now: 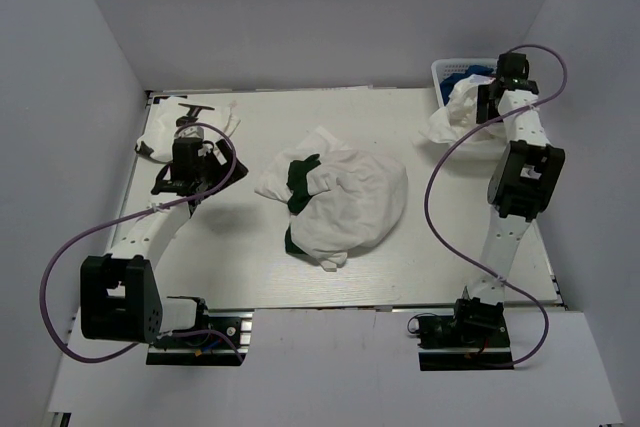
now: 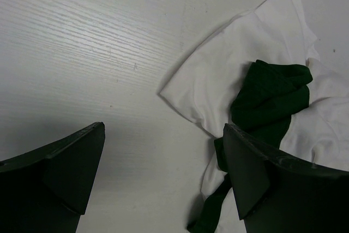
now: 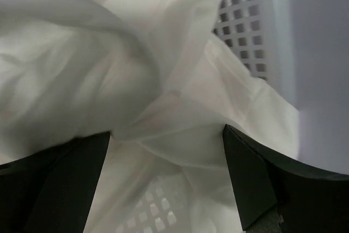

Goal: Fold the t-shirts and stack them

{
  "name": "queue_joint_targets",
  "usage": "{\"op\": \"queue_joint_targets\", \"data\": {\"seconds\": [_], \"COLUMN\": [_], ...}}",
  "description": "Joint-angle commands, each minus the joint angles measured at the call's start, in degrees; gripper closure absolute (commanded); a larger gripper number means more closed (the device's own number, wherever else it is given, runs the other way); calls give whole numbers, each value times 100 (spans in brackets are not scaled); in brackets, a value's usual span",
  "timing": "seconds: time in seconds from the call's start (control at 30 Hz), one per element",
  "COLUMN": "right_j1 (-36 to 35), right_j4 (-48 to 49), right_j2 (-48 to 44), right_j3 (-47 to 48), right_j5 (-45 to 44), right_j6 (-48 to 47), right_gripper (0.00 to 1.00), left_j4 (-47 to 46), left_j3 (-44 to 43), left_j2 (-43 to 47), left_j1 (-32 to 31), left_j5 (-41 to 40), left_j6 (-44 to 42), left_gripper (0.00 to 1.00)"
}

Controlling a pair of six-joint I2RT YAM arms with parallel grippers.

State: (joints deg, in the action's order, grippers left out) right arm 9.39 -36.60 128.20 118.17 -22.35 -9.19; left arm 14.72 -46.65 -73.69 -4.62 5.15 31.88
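Left pincer (image 2: 163,135), jaws spread, is the nearer one: the crumpled green-print t-shirt (image 1: 345,202) lies just to its right on the surface (image 2: 109,53); right pincer (image 3: 167,135), spread, hangs over the basket (image 3: 245,20)

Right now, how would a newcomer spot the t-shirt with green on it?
Find the white table; at its centre lies a big crumpled t-shirt. Unlike the shirt at the far left and the shirt spilling from the basket, whose basket stands far right, it shows dark green patches.
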Motion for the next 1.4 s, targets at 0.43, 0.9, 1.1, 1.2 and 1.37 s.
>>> {"op": "queue_joint_targets", "data": {"seconds": [0.43,0.9,1.1,1.2,1.37], "right_j1": [134,151,81,37,-244], "right_j4": [879,2938,3422,3562,3816], "right_j2": [-224,-1754,-1413,-1254,-1105], "right_j3": [242,655,866,507,-995], "right_j5": [-314,-604,-18,406,626], "right_j6": [813,1930,1790,1649,1543], "right_gripper": [100,100,100,100,100], "left_j4": [163,-92,-145,-198,-145], "left_j3": [-28,-248,-353,-405,-459], "left_j2": [83,-399,-760,-831,-832], "left_j1": [32,32,32,32,-21], "left_j5": [-180,57,223,303,426], "left_j6": [-138,-191,-191,-191,-191], "left_gripper": [1,1,1,1,1]}}
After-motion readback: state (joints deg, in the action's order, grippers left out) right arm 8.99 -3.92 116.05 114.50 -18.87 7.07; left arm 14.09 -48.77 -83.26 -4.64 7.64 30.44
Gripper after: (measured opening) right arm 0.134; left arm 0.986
